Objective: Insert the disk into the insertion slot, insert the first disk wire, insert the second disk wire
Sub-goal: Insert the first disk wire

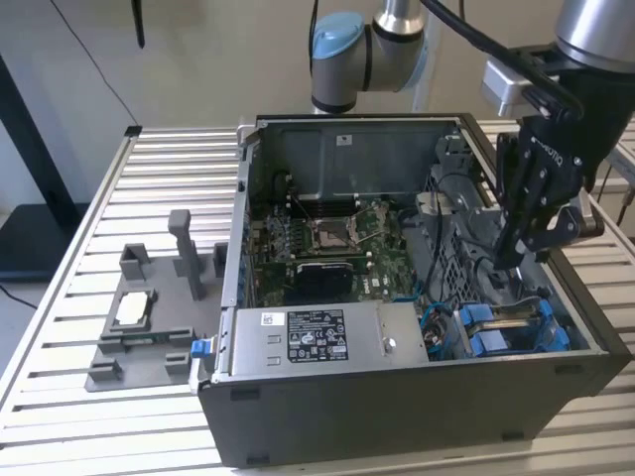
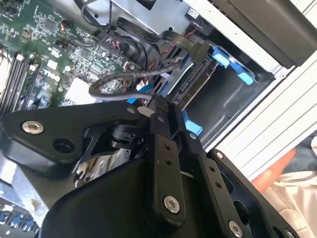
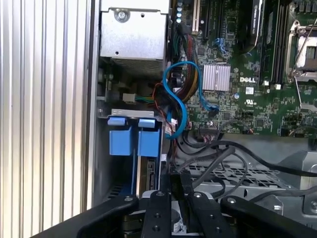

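The disk (image 3: 148,172) sits edge-on in its blue carrier (image 3: 133,140) inside the insertion slot at the computer case's corner. In the exterior view the blue carrier (image 1: 504,332) shows at the case's right front. My gripper (image 1: 512,258) reaches down into the case just behind that bay. In both wrist views its fingers stand close together, shut on the plug end of a black disk wire (image 3: 218,153) right beside the disk's rear edge (image 2: 195,88). My gripper (image 3: 177,191) partly hides the plug. In the second wrist view my gripper (image 2: 157,103) has the black wire (image 2: 119,79) looping away from it.
The open case (image 1: 397,407) stands on a slatted metal table (image 1: 119,178). Inside it are the green motherboard (image 1: 337,248), a silver power supply (image 1: 317,332) and a blue cable (image 3: 182,99). A grey fixture (image 1: 139,337) holding a small silver chip (image 1: 134,307) lies at the exterior view's left.
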